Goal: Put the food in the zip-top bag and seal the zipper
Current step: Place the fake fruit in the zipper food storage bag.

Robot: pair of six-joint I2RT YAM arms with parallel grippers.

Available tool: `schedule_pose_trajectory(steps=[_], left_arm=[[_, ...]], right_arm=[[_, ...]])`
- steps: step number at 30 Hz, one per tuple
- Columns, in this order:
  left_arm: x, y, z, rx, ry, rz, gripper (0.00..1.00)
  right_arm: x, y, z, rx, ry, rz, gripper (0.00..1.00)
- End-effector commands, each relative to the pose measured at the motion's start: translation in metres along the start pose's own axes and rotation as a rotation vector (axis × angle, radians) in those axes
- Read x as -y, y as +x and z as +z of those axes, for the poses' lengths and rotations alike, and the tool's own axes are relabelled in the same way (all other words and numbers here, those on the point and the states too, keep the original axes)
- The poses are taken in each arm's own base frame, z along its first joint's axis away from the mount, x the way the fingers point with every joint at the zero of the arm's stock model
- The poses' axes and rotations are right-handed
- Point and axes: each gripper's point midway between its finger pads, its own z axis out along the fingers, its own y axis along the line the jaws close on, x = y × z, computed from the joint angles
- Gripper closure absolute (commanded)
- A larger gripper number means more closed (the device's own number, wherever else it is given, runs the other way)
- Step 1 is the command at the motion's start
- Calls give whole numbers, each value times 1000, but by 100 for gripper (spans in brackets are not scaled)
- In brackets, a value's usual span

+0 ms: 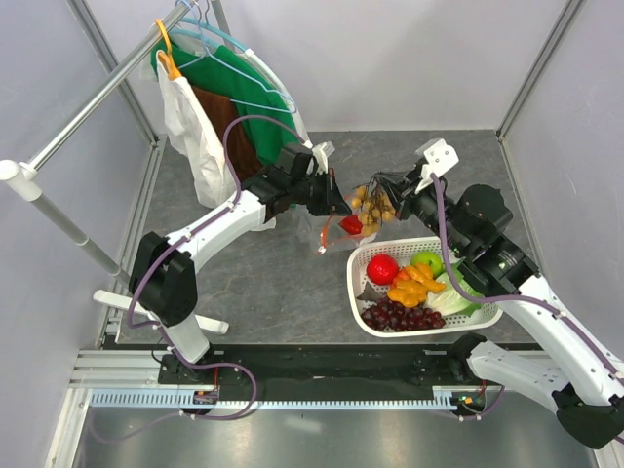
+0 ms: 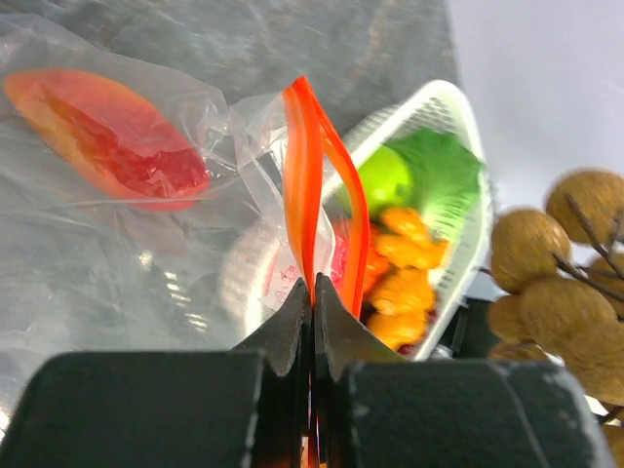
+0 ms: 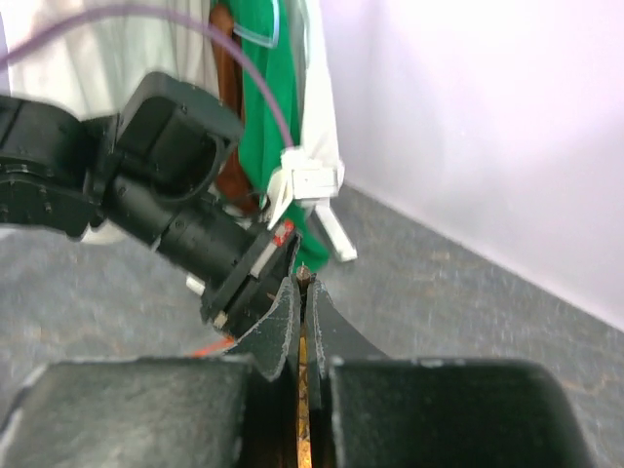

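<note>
Two claws, both pressed together. Zipper [image 2: 304, 166] is pinched by left claw [image 2: 312, 285], its length pointed straight out beyond the fingertips; right claw [image 3: 302, 285] pinches brown nuts by the stem.

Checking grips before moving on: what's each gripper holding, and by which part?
Left gripper pinches the zip-top bag by its zipper. Right gripper seems to hold the brown nuts by a stem.

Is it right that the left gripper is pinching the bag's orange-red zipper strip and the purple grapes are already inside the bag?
Not quite. The left gripper does pinch the zipper strip, but the purple grapes lie in the white lattice basket, not inside the zip-top bag. The top view shows this.
</note>
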Motion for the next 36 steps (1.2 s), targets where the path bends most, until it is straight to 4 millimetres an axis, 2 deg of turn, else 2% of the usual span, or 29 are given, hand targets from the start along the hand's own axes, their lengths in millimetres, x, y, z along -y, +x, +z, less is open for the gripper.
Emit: schedule_pose_trajectory(steps=[1,2,4,5,9,10,19,21,25,30,31,36], left_arm=[[34,-8,-15,-17,171,-81,98],[37,-7,-15,-30,202,-92,98],[34,-8,-16,-46,223,-148,98],[36,-5,-18,-61,244,-159,98],[40,-6,-22,-66,280,-170,98],[41,-6,-23,-69,287,-169,98],[41,-6,-24,-79,303,-180,98],[41,-5,-22,-88,307,-189,98],[40,-7,-21,-81,305,-188,98],[30,-6,-23,-76,292,-215,98],[29,-6,-24,-75,294,-217,98],[26,-3,-24,-87,311,-249,98]], right_arm=[[3,-32,6,213,32,56,100],[2,-18,9,200,29,82,100],[4,-16,12,231,50,126,100],[3,-1,16,212,49,140,100],[4,29,27,209,63,166,100],[3,42,30,193,67,164,100],[-8,99,20,25,33,178,100],[-24,111,17,-19,-54,193,100],[-35,124,13,-87,-106,202,100],[-11,114,-3,-29,14,147,100],[-2,113,-5,-24,67,142,100],[8,109,-16,-3,125,149,100]])
